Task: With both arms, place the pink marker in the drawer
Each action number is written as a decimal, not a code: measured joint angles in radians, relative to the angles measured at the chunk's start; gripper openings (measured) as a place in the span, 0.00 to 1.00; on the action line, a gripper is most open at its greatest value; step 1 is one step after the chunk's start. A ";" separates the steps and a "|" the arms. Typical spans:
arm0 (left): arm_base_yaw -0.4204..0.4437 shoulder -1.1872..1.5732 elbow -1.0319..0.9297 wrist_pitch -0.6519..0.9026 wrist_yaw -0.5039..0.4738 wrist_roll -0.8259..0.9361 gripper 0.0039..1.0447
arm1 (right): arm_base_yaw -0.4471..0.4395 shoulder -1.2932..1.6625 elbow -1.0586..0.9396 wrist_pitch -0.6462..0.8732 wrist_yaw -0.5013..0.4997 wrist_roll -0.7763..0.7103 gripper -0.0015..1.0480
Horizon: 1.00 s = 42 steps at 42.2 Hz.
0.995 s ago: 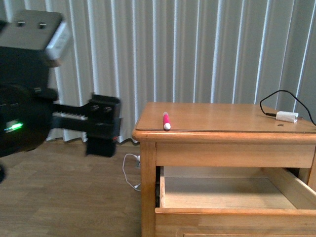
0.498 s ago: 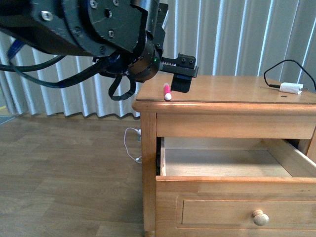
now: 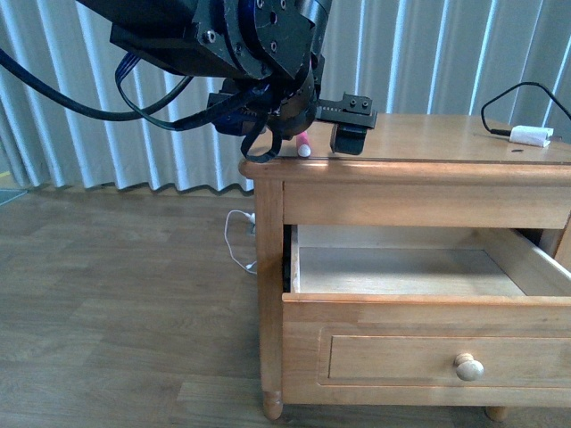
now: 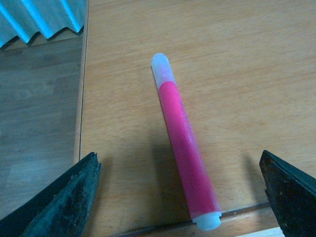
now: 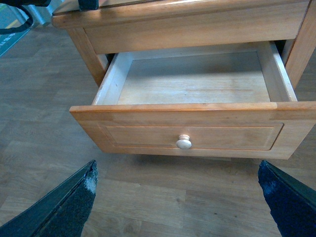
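The pink marker (image 4: 182, 139) lies on the nightstand top near its front left edge, white ends at both tips; in the front view only its far end is hidden behind my left arm. My left gripper (image 4: 182, 197) is open, with one finger on each side of the marker's near end, above it. In the front view the left gripper (image 3: 343, 134) hovers over the nightstand top. The top drawer (image 3: 419, 276) is pulled open and empty, with a round knob (image 3: 469, 366). My right gripper (image 5: 180, 202) is open over the floor in front of the drawer (image 5: 190, 86).
A small white box on a black cable (image 3: 526, 135) sits at the nightstand's far right. A white cord (image 3: 237, 245) lies on the wood floor beside the nightstand. Pleated curtains hang behind.
The left arm has moved right and forward, bringing its gripper over the marker. The camera view has shifted, showing more of the open drawer front.
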 joint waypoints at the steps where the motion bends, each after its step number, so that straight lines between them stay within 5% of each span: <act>1: 0.000 0.005 0.008 -0.009 -0.001 -0.004 0.94 | 0.000 0.000 0.000 0.000 0.000 0.000 0.91; 23: 0.012 0.052 0.078 -0.083 -0.020 -0.021 0.94 | 0.000 0.000 0.000 0.000 0.000 0.000 0.91; 31: 0.012 0.063 0.092 -0.095 -0.026 -0.020 0.59 | 0.000 0.000 0.000 0.000 0.000 0.000 0.91; 42: 0.013 0.063 0.091 -0.094 -0.028 -0.018 0.23 | 0.000 0.000 0.000 0.000 0.000 0.000 0.91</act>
